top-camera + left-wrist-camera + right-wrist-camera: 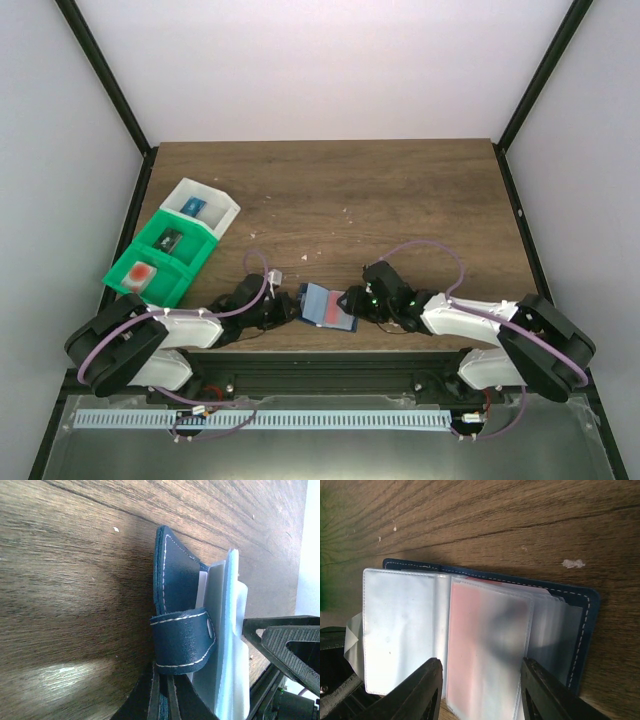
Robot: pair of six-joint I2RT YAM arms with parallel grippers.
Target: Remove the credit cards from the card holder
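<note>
1. The left arm [185,328] lies low along the near edge of the table [420,200], reaching right. The right arm [465,318] mirrors it, reaching left.
2. The two wrists meet at the middle of the near edge, with the holder [322,303] lying open on the wood between them.
3. The left gripper [287,308] is clenched on the holder's left edge, beside its strap [182,640].
4. The right gripper [482,690] has its jaws apart, astride a clear sleeve [490,650]. A pinkish card [470,640] shows through the sleeve, inside the holder.
5. Whether the right fingers [427,690] press the sleeve cannot be told.
6. The holder sits close to the table's near edge. Bare wood runs from it to the far edge and to the right edge.
7. The bins [175,245] stand well apart at the left edge, and another card [139,274] lies in the nearest green one.
</note>
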